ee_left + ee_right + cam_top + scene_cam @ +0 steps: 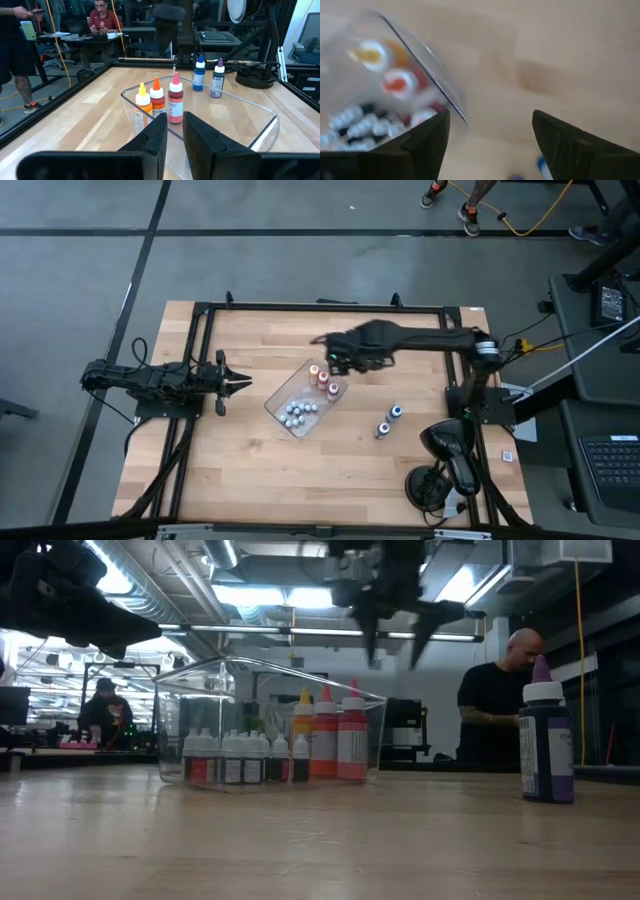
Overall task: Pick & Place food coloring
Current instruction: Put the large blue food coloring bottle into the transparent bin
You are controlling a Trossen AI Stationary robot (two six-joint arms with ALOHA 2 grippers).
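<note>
— Where's the food coloring?
— Mostly in the tray; two bottles outside. My right gripper hovers empty, jaws apart (left gripper closed, parked). Next: fetch those.

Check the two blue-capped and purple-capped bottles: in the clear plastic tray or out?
Out. The blue-capped bottle and purple-capped bottle stand upright on the bare wood, apart from the clear plastic tray.

Robotics lab: framed wooden table, ceiling ducts, people at desks.
</note>
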